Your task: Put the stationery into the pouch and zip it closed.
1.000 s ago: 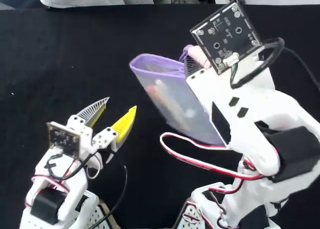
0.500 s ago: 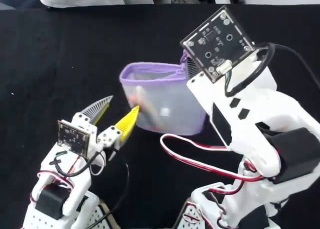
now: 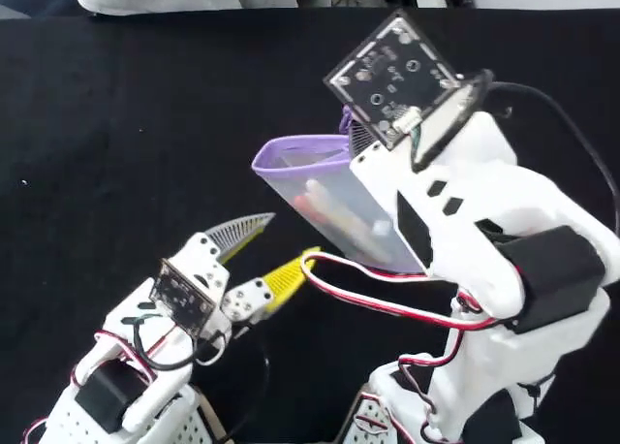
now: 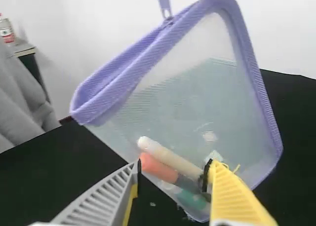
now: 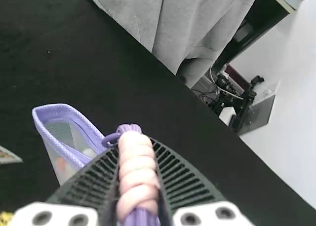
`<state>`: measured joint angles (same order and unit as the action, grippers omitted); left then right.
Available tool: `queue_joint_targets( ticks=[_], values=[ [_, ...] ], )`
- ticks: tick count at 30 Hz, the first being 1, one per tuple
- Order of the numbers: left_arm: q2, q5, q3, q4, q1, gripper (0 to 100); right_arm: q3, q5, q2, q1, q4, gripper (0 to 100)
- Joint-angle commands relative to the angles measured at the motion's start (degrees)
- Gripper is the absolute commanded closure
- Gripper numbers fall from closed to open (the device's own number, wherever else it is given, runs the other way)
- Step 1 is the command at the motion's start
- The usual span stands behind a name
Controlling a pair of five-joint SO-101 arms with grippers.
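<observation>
Held clear of the black table (image 3: pixel 145 105) in the high view: a clear, purple-trimmed pouch (image 3: pixel 334 211), tilted, mouth open toward the table's far left, stationery (image 3: pixel 325 204) lying inside. Pinched at its upper corner by the right gripper (image 3: pixel 360 134), largely hidden there beneath that arm's own camera board. From the right wrist view, the closer account: ribbed black fingers (image 5: pixel 173 171) closed tight on a pale pink braided cord (image 5: pixel 134 162) and a purple loop (image 5: pixel 114 136) at the pouch's corner. Just beside the pouch's lower side, the left gripper (image 3: pixel 291 237), partly open with nothing in it, grey ribbed finger (image 3: pixel 237 233) and yellow finger (image 3: pixel 289 274) apart. From the left wrist view, detail not readable from above: through the pouch's wall, a cream pen (image 4: pixel 168 157), an orange-red pen (image 4: pixel 155 168) and a green-tipped pen (image 4: pixel 190 199) heaped in the low corner; a zip pull (image 4: pixel 163 1) at the top end of the purple band; both left fingertips close under the pouch, touching or not impossible to tell
</observation>
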<state>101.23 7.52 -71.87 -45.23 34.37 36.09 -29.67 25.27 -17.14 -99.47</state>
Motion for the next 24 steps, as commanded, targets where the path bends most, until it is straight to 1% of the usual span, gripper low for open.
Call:
queue_joint_targets(
  ticks=[1,6,11,16,18,24],
  values=[
    [0.4,0.2,3.2,-1.1,1.6,77,0.6,-0.3,0.5,-1.8,-0.4,98.6],
    [0.4,-0.2,8.2,-6.6,1.7,77,0.0,0.0,0.0,-1.6,0.5,98.6],
    [0.4,-4.5,13.5,-11.5,1.7,77,-3.9,-0.2,0.1,-1.4,4.0,98.6],
    [0.5,-4.2,15.3,-15.4,0.7,77,-5.4,-0.1,0.5,-1.4,3.9,98.6],
    [0.5,-4.7,15.6,-15.6,-0.3,77,-5.4,0.5,0.5,-0.8,4.1,98.6],
    [0.5,-4.7,15.0,-14.5,-0.5,77,-6.5,10.3,-0.1,-0.3,4.8,98.6]
  ],
)
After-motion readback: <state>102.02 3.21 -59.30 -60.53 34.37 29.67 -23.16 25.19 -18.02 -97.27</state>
